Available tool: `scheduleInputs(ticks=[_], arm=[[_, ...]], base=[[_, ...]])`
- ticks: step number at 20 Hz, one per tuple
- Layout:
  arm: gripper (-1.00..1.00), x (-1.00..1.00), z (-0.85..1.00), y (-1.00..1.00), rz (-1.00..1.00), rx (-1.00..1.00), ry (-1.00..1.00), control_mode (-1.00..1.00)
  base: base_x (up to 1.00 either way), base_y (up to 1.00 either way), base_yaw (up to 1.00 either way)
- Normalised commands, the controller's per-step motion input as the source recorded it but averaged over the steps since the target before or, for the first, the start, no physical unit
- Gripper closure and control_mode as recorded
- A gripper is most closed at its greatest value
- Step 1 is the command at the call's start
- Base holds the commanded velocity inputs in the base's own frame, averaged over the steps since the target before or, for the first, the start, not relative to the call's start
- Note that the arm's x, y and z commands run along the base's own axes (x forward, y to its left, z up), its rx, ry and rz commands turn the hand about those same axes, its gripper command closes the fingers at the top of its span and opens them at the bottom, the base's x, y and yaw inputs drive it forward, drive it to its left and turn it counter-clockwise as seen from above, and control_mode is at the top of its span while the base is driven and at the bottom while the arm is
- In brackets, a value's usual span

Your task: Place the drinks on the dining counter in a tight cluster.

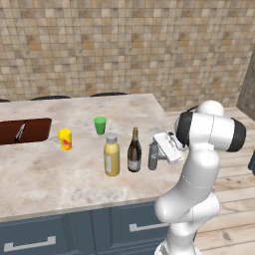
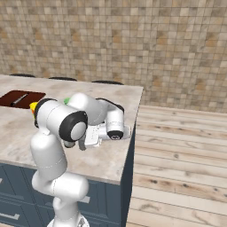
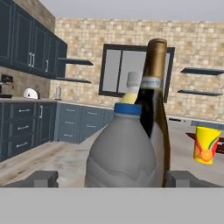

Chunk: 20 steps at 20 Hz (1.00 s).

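A beige marble dining counter (image 1: 60, 169) with dark blue drawers fills the left base view, and three bottles stand upright in a short row near its front right part. The stout yellow bottle (image 1: 111, 155) with a grey cap is at nine o'clock of the row. The dark wine bottle (image 1: 134, 151) with a white label stands just beside it in the middle. The small grey-blue bottle (image 1: 153, 156) stands at three o'clock of the wine bottle, close by.

The white arm bends over the counter edge, and its gripper (image 1: 160, 148) sits level with the grey-blue bottle. In the hand view that bottle (image 3: 122, 151) rises between the two dark fingertips (image 3: 43, 178), which stand wide apart on either side of it and do not touch it; the claw is open.

At ten o'clock of the row a small yellow cup (image 1: 65, 139) stands on the marble, with a small green cup (image 1: 100, 125) at twelve o'clock. A brown cutting board (image 1: 25, 131) lies at the counter's far left.
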Motion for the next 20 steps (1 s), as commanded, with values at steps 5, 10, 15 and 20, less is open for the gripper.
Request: scheduleInputs(ticks=[5,10,15,20], arm=[[-1.00,0.00,0.02,-0.31,0.00,0.01,0.00,-1.00],[-1.00,-0.20,0.11,-0.29,-0.09,0.00,0.00,-1.00],[-1.00,-0.33,0.22,-0.19,-0.10,0.00,0.00,-1.00],[-1.00,-0.34,0.38,-0.11,-0.05,0.00,-0.01,-1.00]], base=[[0.00,0.00,0.00],[0.00,0.00,0.00],[0.00,0.00,0.00],[0.00,0.00,0.00]])
